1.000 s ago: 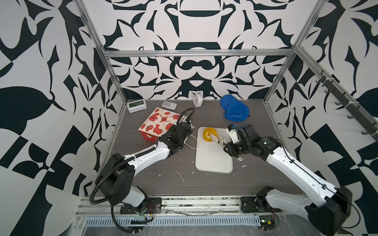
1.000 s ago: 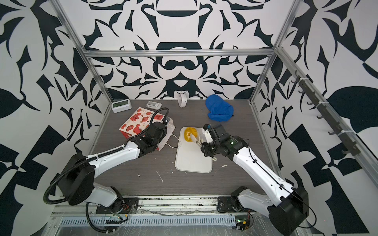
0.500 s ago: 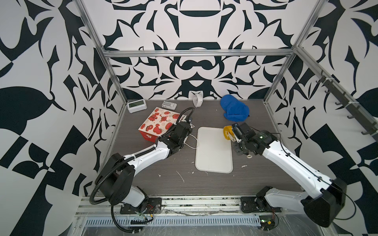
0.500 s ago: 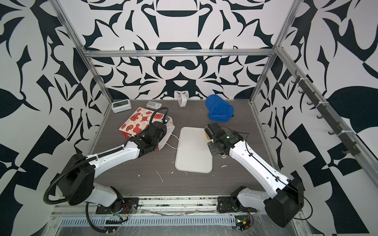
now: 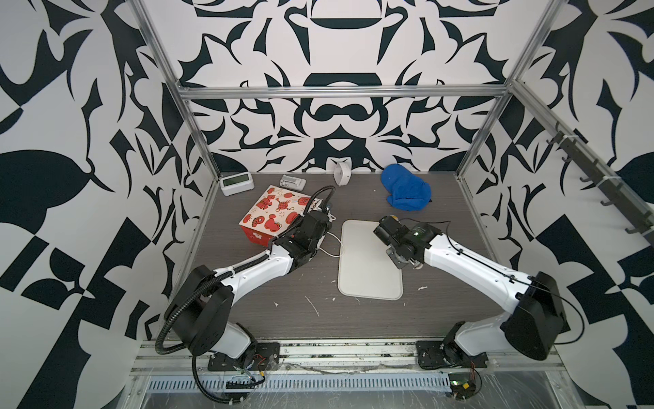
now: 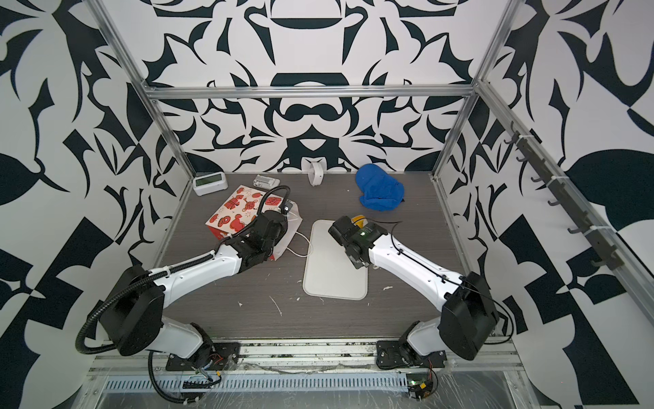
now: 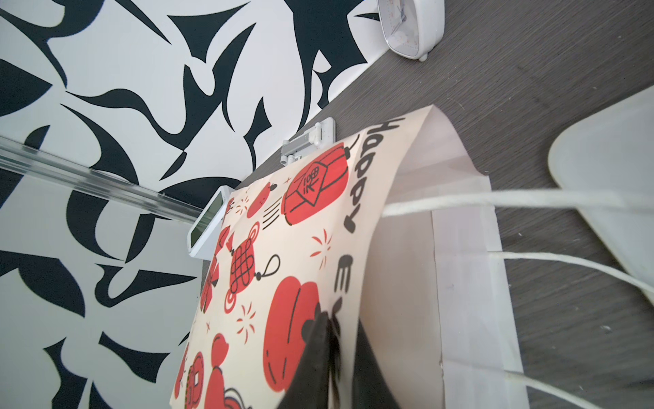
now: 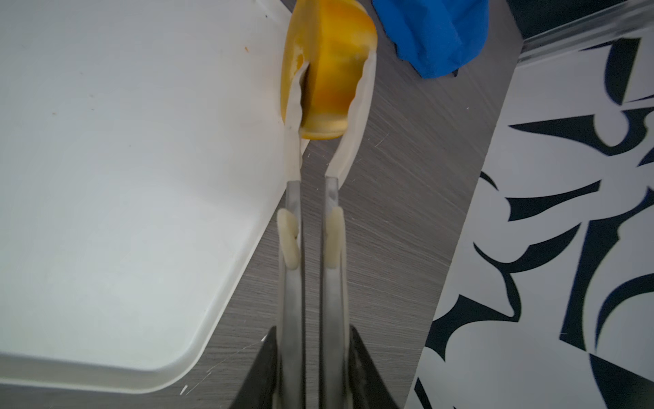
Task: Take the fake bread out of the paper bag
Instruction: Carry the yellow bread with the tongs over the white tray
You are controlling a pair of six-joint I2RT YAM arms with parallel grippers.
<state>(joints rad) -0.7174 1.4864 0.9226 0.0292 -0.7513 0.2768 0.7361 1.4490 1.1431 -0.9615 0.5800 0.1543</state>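
**Bread ring held at tray corner**

Top views: lying on its side left of tray (image 5: 368,279), paper bag (image 5: 272,212), mouth toward tray. Peeking out at tray's far right corner, bread ring (image 6: 359,219).

Left wrist: pinching bag's upper rim with left gripper (image 7: 345,340), jaws narrow.

Right wrist: clamped in right gripper (image 8: 331,67), ring on edge, dead ahead of fingertips, straddling tray's edge. Likely next: set down.

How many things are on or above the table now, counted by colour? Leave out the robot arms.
White: 4 (tray, digital clock, small stand, alarm clock)
Blue: 1 (cloth)
Red and white: 1 (paper bag)
Golden yellow: 1 (fake bread)
Total: 7
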